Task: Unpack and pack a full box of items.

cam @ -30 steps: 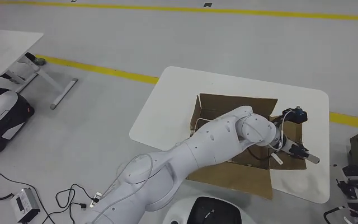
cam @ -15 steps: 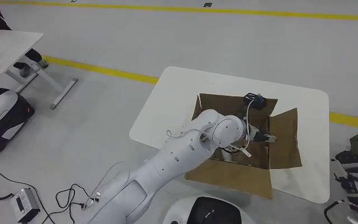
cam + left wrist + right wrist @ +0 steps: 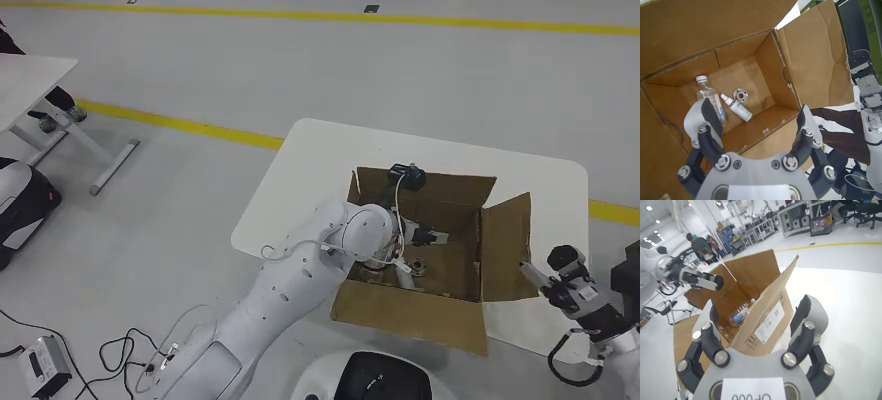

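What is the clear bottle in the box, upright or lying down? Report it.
Lying down: the clear bottle rests on its side on the floor of the box, beside the spray bottle, also on its side.

One box [image 3: 764,62], two bottles [image 3: 705,92] [image 3: 738,108], one flange [image 3: 740,95]

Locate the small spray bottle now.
In the left wrist view the spray bottle lies on the floor of the box, beside the clear bottle and the metal flange.

Pale floor [image 3: 200,60], yellow line [image 3: 180,124], cluttered workbenches [image 3: 761,228]
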`<state>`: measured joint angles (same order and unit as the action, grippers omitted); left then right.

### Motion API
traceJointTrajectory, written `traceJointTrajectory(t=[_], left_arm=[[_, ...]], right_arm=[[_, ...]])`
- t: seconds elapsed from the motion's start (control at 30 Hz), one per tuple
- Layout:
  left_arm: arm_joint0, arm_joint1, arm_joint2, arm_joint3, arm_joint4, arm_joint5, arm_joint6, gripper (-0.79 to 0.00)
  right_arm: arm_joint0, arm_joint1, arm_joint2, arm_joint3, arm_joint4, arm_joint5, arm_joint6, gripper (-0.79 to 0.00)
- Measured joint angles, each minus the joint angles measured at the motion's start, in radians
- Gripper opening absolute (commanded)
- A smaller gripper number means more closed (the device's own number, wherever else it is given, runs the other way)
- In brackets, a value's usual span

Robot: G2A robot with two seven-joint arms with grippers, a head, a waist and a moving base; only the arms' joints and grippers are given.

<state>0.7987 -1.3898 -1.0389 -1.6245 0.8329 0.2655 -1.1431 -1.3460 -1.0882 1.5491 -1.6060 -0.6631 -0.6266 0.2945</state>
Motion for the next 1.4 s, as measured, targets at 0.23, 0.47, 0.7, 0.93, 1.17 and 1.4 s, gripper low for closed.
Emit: traceJointTrajectory(t=[0.23, 0.47, 0.7, 0.93, 1.17, 1.4], left_arm=[[0.0, 0.0, 0.0, 0.0, -0.001, 0.0, 0.0, 0.0], [0.0, 0.0, 0.0, 0.0, -0.001, 0.0, 0.0, 0.0], [0.014, 0.0, 0.019, 0.013, 0.032, -0.002, 0.026, 0.0], [-0.062, -0.02, 0.111, 0.145, 0.152, 0.126, -0.024, 0.0], [-0.183, -0.055, 0.228, 0.382, 0.272, 0.165, -0.134, 0.0], [-0.218, -0.072, 0.249, 0.473, 0.242, 0.146, -0.154, 0.0]], right_arm=[[-0.01, -0.002, -0.023, 0.021, -0.034, 0.075, 0.011, -0.723], [-0.041, 0.0, -0.009, 0.054, 0.038, 0.031, -0.006, -0.785], [-0.041, 0.0, -0.016, 0.084, 0.077, 0.003, -0.017, -0.785], [-0.036, 0.0, -0.023, 0.102, 0.088, -0.011, -0.035, -0.465], [-0.042, 0.003, -0.009, 0.099, 0.078, -0.051, -0.072, -0.419], [-0.05, 0.004, -0.002, 0.096, 0.064, -0.08, -0.111, -0.163]])
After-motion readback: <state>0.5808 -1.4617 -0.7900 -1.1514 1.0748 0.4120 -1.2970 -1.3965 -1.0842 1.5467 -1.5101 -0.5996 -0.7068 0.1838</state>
